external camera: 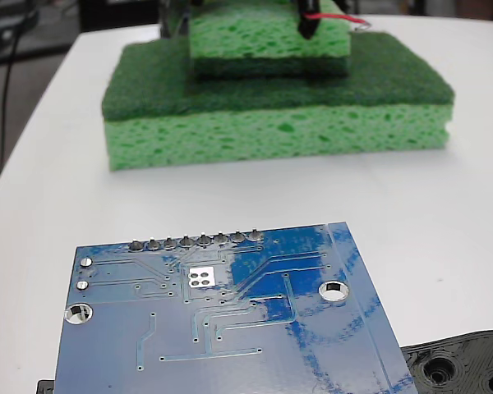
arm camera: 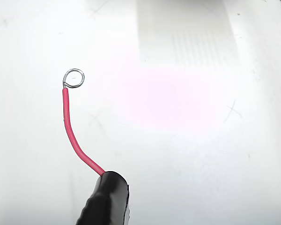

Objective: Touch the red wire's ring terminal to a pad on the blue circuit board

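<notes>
Gripper fingers aren't visible in either view, so can't tell whether they're apart or clamped; all that shows of the tool end is the black sleeve [arm camera: 105, 199] at the bottom of the wrist view, with the red wire [arm camera: 71, 133] coming out of it. Wire bends up and left, then runs nearly straight to the ring terminal [arm camera: 74, 78], a small silvery closed loop, hanging over bare white table [arm camera: 201, 154], touching nothing. In the fixed view the same sleeve and wire sit at the very top edge, in front of the stacked green sponges [external camera: 271, 90]; the wire pokes right and its tip there is too small to resolve. The blue circuit board [external camera: 230, 328] lies flat in the near foreground, well apart from the wire, with the sponges between. Glossy blue, thin traces, a row of solder pins [external camera: 195, 241] along its far edge, ringed mounting holes left and right. The pad [external camera: 201, 277] is a silvery square with four dark dots, just below that row. Board's near edge is cut off by the frame. A black plastic piece [external camera: 464, 365] with holes sits at its lower right corner, also cropped.
</notes>
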Action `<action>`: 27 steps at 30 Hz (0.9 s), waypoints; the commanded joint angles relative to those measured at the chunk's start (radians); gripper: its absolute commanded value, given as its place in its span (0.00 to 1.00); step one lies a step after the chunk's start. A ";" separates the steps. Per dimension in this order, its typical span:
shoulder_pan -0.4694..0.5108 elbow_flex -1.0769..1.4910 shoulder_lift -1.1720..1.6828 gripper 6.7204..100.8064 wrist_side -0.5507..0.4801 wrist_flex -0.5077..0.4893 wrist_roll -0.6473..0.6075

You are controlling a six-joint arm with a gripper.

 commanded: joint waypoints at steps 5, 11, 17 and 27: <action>-0.006 -0.005 0.003 0.99 -0.025 -0.002 -0.025; -0.011 -0.005 0.003 0.99 -0.006 -0.002 -0.014; -0.012 -0.005 0.003 0.99 -0.003 -0.002 -0.014; -0.018 -0.005 0.003 0.99 0.005 -0.002 -0.012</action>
